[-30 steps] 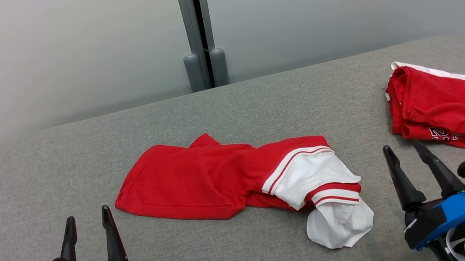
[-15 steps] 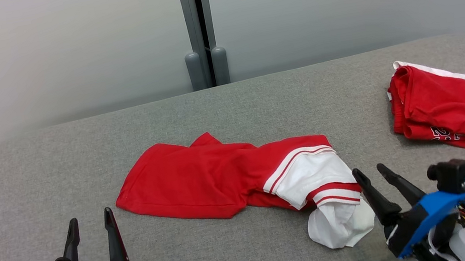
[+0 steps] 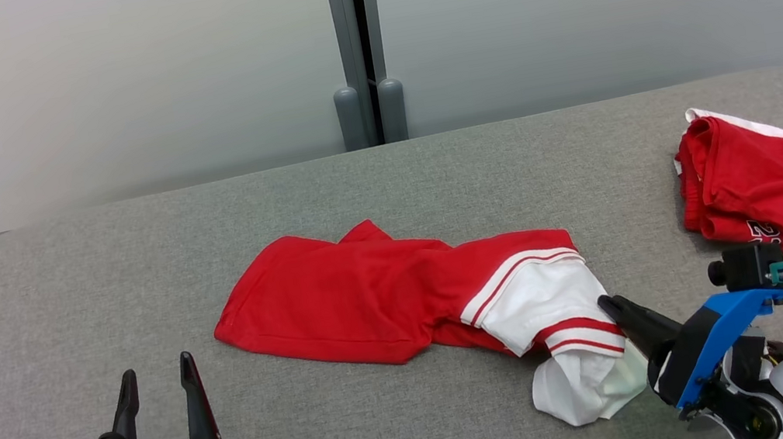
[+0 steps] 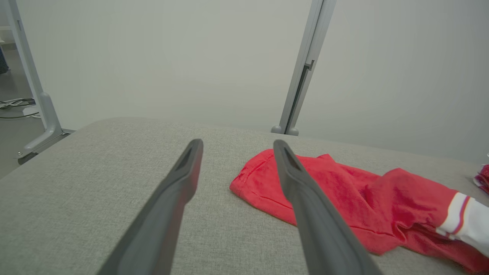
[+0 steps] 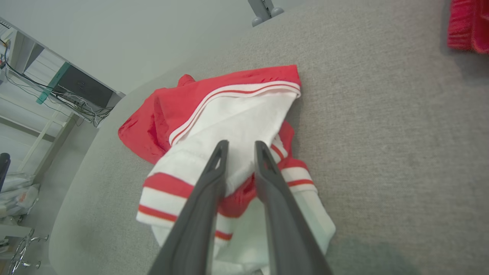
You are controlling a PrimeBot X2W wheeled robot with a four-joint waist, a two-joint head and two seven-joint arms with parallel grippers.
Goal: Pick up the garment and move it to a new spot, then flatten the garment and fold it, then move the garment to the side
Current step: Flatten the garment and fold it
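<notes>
At the near left corner of the counter (image 3: 57,288) my left tool (image 3: 156,367) waits with its fingers spread wide, holding nothing; in its wrist view the red hem lies just past the tips. The garment (image 3: 372,293), red with a white striped sleeve, lies crumpled across the middle of the counter, with the sleeve end nearer the front edge. My right tool (image 5: 241,143) is down on that white sleeve, its fingers drawn near to each other with cloth showing between them. I cannot tell if they pinch the cloth or only rest on it.

I judge this is the first step, the pick-up. The next move needs a sure grip on the sleeve, then a lift high enough that the red body does not drag.

At the far right edge a second red garment (image 3: 758,201) lies folded, well apart. The counter is covered in grey woven fabric with rounded corners. Behind it stand pale wall panels joined by a grey post (image 3: 360,44).
</notes>
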